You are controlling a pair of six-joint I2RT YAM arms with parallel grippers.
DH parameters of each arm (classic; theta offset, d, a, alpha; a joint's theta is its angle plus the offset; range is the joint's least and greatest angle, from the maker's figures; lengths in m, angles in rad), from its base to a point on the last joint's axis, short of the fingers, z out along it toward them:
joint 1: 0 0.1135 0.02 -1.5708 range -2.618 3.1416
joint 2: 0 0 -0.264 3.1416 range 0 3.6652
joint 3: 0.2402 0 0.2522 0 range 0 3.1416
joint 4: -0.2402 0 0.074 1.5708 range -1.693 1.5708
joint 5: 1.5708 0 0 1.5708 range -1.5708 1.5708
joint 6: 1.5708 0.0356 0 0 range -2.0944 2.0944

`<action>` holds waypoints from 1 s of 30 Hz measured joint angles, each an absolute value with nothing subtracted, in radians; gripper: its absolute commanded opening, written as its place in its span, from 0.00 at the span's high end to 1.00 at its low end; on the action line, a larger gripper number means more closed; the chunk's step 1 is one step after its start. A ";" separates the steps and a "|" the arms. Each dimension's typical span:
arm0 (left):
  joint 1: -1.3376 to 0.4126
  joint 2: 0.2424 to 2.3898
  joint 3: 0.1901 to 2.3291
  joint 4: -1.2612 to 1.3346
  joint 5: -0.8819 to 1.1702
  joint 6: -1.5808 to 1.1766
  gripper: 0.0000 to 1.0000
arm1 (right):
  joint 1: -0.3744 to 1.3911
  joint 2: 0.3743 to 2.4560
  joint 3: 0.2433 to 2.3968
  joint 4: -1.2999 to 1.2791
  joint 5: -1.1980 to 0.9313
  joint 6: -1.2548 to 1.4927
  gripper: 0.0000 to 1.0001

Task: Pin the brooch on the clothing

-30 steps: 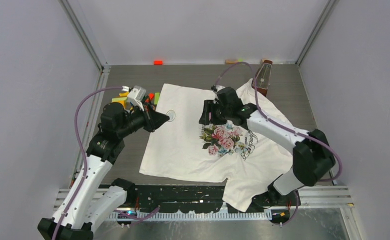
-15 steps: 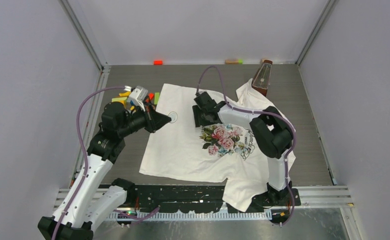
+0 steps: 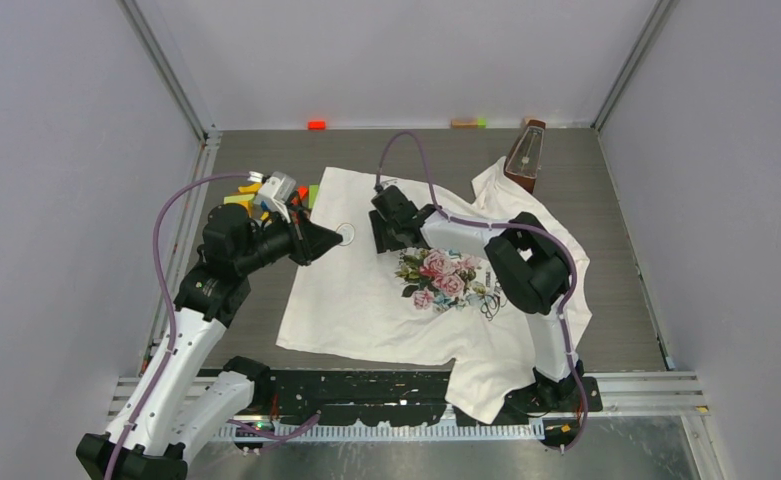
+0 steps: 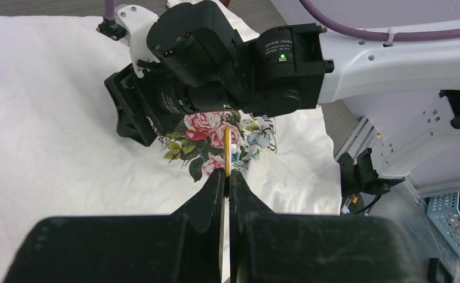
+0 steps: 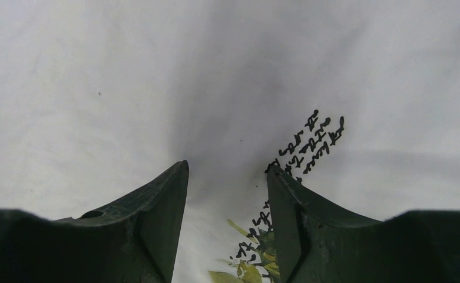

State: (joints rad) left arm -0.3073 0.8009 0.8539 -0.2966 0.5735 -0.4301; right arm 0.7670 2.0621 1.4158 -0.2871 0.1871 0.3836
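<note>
The clothing is a white T-shirt with a pink-rose print, spread flat on the table. My left gripper hovers over the shirt's left part, shut on the brooch, a small ring with a thin gold edge. In the left wrist view the brooch sticks out edge-on beyond the closed fingertips of my left gripper. My right gripper stands open, pointing down at the cloth just above the rose print, a short gap right of the brooch. White fabric, dark lettering and some green-yellow leaves of the print show between the fingers of the right gripper.
A brown wooden metronome stands at the back right beside the shirt's sleeve. Coloured blocks lie behind my left wrist. An orange block and a tan-green piece sit by the back wall.
My right arm has moved a little left, bringing its gripper down close to the cloth. The rose print has shifted slightly left. The left arm has hardly moved.
</note>
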 measured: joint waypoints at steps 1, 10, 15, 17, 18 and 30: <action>-0.307 0.801 0.854 -0.297 0.574 -0.429 1.00 | 0.770 2.064 1.416 -0.278 0.181 0.392 0.43; -0.307 0.801 0.854 -0.297 0.577 -0.428 1.00 | 0.820 2.118 1.488 -0.240 0.123 0.441 0.42; -0.305 0.801 0.854 -0.297 0.576 -0.427 1.00 | 0.834 2.139 1.546 -0.301 0.113 0.440 0.37; -0.305 0.798 0.852 -0.298 0.573 -0.424 1.00 | 0.833 2.136 1.556 -0.342 0.114 0.434 0.34; -0.305 0.794 0.850 -0.298 0.569 -0.418 1.00 | 0.829 2.131 1.557 -0.363 0.115 0.426 0.31; -0.295 0.782 0.846 -0.309 0.523 -0.384 1.00 | 0.548 1.765 1.395 -0.546 0.123 0.374 0.29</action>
State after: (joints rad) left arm -0.2951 0.7818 0.8463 -0.3088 0.5232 -0.3840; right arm 0.5480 1.7645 1.3952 -0.5465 0.1230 0.3744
